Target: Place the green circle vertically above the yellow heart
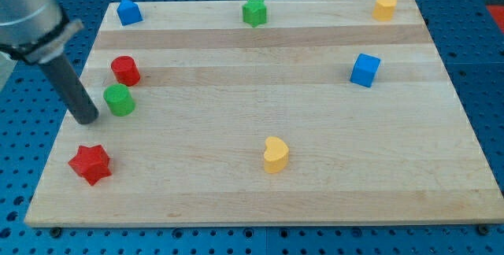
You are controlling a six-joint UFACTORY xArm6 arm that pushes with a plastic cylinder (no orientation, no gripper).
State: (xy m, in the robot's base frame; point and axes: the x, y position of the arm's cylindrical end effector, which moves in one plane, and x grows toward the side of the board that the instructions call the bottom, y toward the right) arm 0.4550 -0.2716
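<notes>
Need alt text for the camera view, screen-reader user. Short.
My tip sits just left of the green circle near a wooden board's left edge; the yellow heart lies just right of lower centre. Also: red cylinder, red star, blue blocks, green star, yellow block.

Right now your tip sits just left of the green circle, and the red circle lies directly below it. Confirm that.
One thing is wrong: the red circle lies above the green circle, toward the view's top, not below. The camera view shows it. My tip does sit just left of the green circle.
</notes>
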